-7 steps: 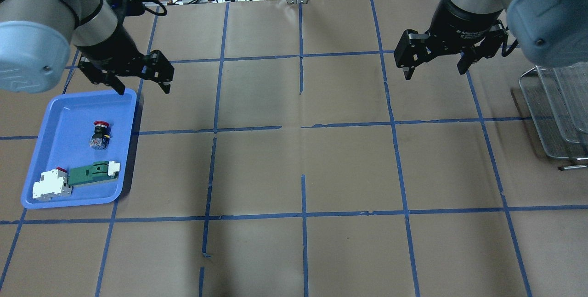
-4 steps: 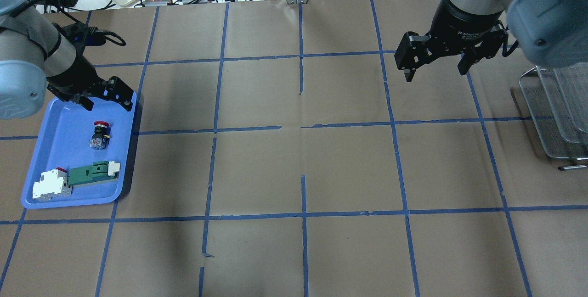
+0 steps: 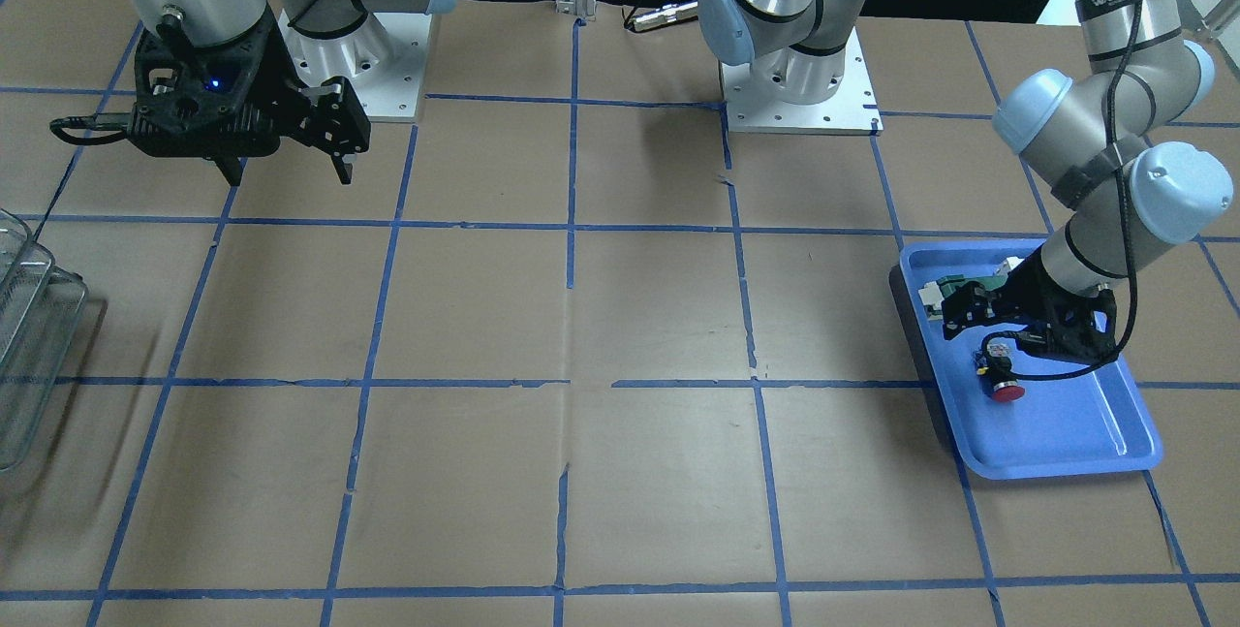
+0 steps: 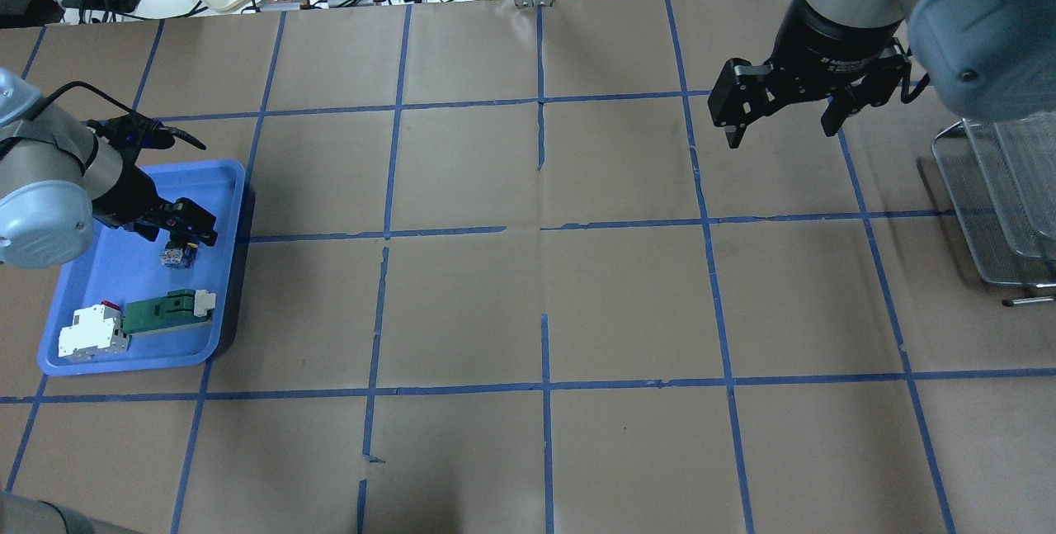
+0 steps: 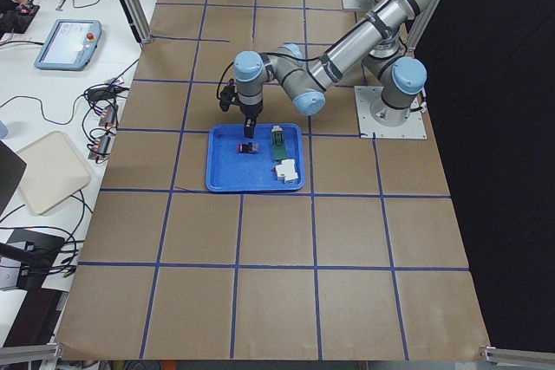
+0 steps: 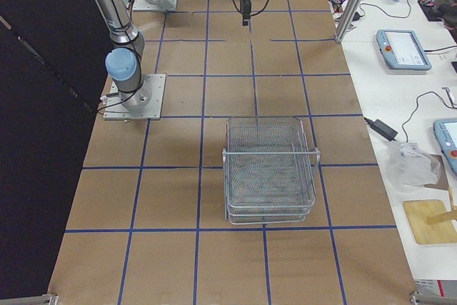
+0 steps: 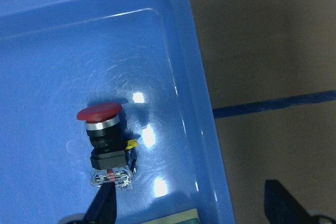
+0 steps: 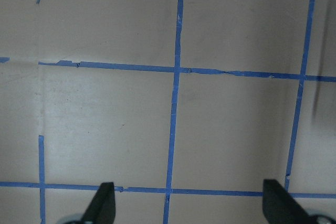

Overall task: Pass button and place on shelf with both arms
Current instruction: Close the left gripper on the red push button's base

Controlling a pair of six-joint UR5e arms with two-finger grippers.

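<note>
The left tool (image 7: 190,205) hangs wide over the blue tray (image 4: 124,274) at the overhead view's left, evidently lining up on the button (image 7: 106,139) lying ungrasped inside — the right tool (image 4: 780,131), equally wide and empty, holds upper right near the shelf (image 4: 990,187), presumably to receive the pass.

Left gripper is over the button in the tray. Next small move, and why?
Probably nudge the left gripper sideways to centre the button between its open jaws before lowering: in the wrist view the button lies on the blue tray just ahead of one jaw, off centre.
</note>
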